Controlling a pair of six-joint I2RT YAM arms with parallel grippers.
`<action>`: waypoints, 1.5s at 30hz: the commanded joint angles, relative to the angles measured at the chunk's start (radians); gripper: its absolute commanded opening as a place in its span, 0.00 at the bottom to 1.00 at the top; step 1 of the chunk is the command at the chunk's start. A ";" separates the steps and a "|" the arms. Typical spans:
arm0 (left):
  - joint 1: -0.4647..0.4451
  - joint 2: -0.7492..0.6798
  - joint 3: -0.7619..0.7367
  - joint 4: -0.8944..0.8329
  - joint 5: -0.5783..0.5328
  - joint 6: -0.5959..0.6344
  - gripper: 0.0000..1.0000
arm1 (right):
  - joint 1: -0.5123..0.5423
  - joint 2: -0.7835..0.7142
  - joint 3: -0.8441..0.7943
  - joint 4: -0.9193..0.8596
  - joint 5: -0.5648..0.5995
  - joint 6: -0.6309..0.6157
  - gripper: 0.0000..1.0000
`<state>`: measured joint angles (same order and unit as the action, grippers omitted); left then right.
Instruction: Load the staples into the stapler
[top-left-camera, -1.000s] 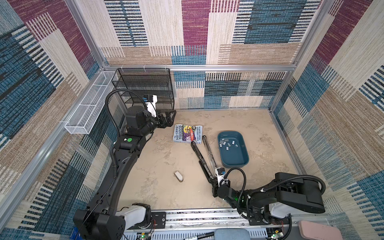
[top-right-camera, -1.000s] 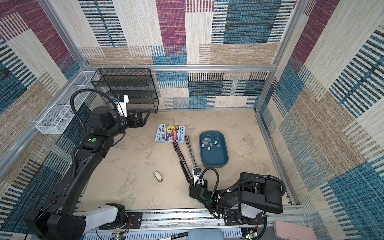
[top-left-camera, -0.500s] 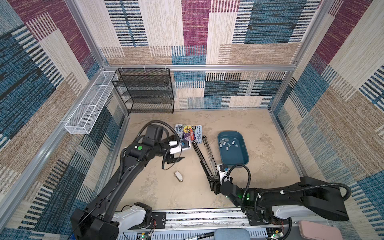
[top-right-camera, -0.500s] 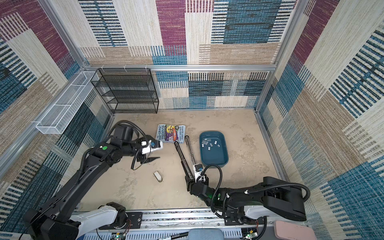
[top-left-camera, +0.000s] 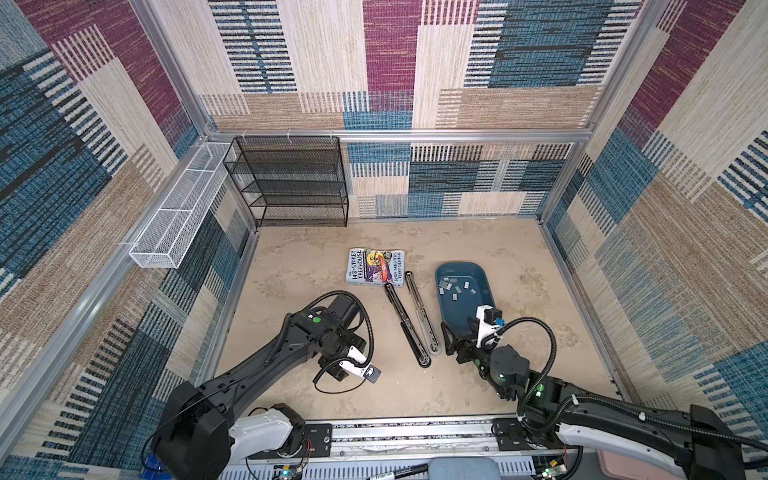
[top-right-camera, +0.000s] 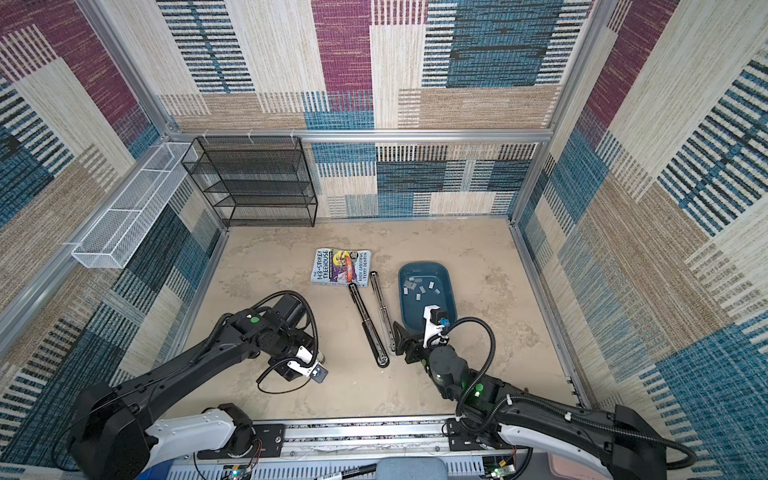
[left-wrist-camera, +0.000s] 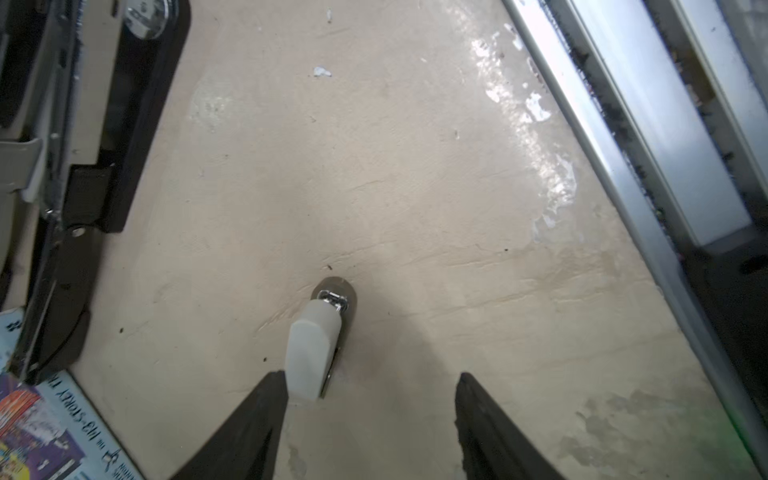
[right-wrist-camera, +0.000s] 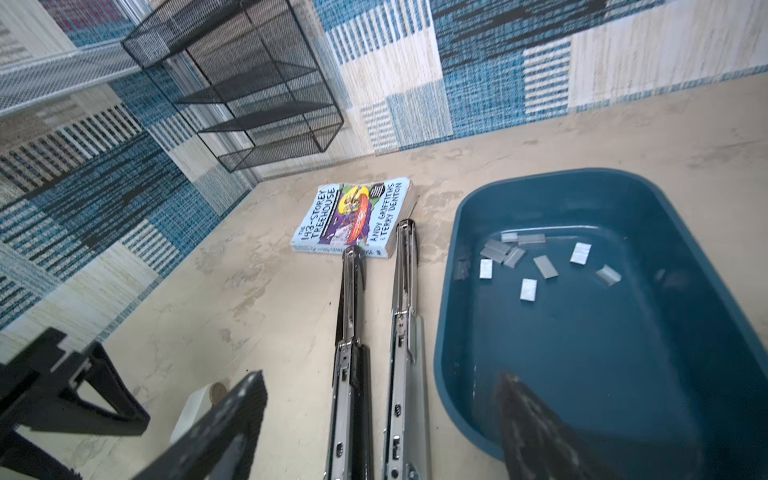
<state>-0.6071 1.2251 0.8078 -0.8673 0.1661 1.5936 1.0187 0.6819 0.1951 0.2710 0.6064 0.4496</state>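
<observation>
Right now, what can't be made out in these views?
- Left gripper: largely hidden beneath its own wrist in both top views.
- Small white-and-chrome object: partly behind fingers in wrist views; identity unclear.
- Staples: overlapping, too small in top views to count.
- Staplers: hinge ends cut off, right wrist view.

About ten staples (right-wrist-camera: 545, 266) are being counted, all lying in one blue tray (right-wrist-camera: 602, 374). Two staplers (right-wrist-camera: 353, 365), one book (right-wrist-camera: 353, 216), one black mesh shelf (right-wrist-camera: 249, 83), one white wire basket (top-left-camera: 174, 208) and one small white object (left-wrist-camera: 313, 353) are also being shown.
</observation>
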 joint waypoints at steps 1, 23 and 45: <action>-0.005 0.036 0.002 0.080 -0.015 0.044 0.68 | -0.058 -0.033 -0.025 -0.012 -0.064 -0.030 0.89; -0.022 0.260 0.045 0.144 -0.099 0.097 0.51 | -0.108 0.150 0.000 0.079 -0.196 -0.027 0.88; -0.035 0.101 0.079 0.369 0.084 -0.147 0.00 | -0.108 0.203 0.012 0.208 -0.427 0.039 0.80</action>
<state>-0.6342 1.3800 0.8787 -0.6235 0.1230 1.5814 0.9100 0.8799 0.1955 0.3973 0.2604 0.4568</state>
